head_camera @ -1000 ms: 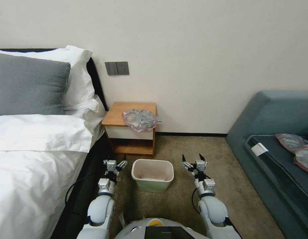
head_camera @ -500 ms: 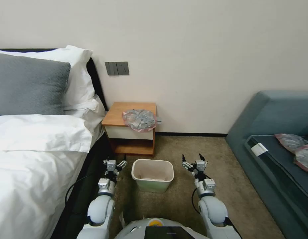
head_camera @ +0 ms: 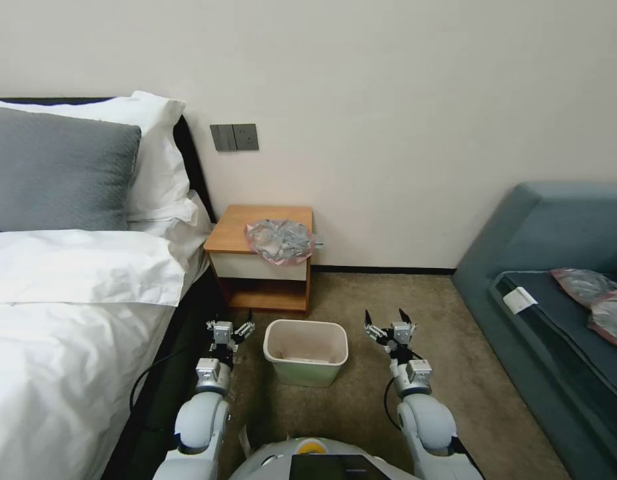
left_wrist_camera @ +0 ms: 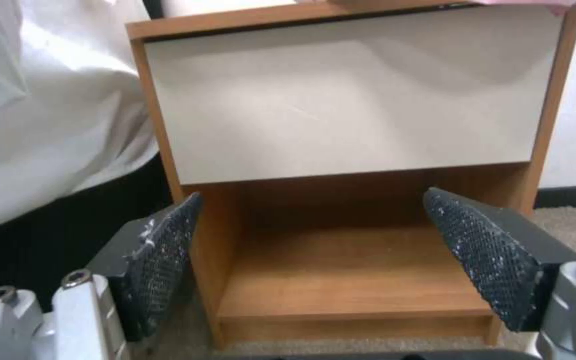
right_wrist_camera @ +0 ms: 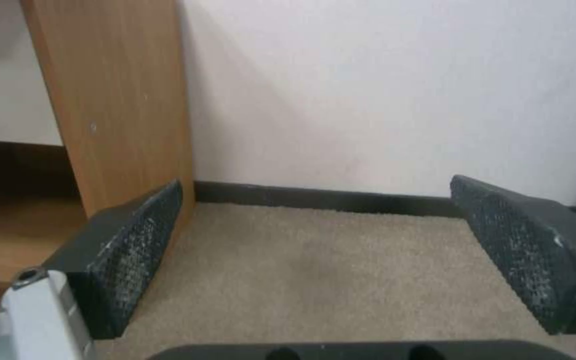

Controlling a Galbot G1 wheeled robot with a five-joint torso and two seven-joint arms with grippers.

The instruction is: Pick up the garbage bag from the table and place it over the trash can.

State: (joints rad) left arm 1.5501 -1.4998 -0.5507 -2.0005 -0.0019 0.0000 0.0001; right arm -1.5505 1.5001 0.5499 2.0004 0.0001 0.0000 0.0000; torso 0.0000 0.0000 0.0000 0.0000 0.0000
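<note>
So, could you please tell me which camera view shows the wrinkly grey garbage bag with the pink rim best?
The head view: the whole garbage bag lies on the wooden table. The left wrist view catches just a pink edge; the right wrist view faces wall and carpet.

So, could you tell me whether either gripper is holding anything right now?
Nothing is held. The left gripper and right gripper are open, flanking the trash can; the garbage bag lies on the table.

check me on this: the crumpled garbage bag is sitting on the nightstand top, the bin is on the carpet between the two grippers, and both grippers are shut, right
Not quite. Both grippers are open, not shut: the left gripper and the right gripper show their pads spread wide apart in the wrist views. The rest holds: in the head view the garbage bag lies on the table, and the trash can stands on the carpet between the grippers.
</note>
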